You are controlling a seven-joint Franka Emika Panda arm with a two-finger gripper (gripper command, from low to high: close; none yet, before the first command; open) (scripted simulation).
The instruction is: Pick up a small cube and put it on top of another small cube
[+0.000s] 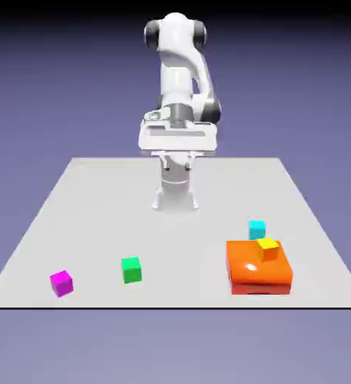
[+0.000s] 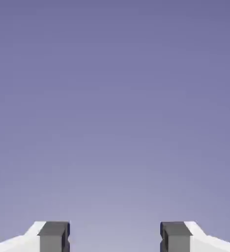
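Observation:
The small magenta-pink cube [image 1: 61, 283] lies near the table's front edge at the exterior view's left. The cyan cube [image 1: 256, 229] sits on the table at the right, just behind an orange-red block. My gripper [image 1: 177, 163] hangs high near the robot's base at the far middle of the table, well away from both cubes. In the hand view the gripper [image 2: 115, 237] is open, with its two grey fingertips [image 2: 53, 236] apart and only plain blue-violet backdrop between them; no cube shows in that view.
A green cube [image 1: 131, 269] stands between the magenta cube and the orange-red block [image 1: 258, 267]. A yellow cube [image 1: 267, 248] rests on top of that block. The grey table [image 1: 96, 217] ends just in front of the cubes.

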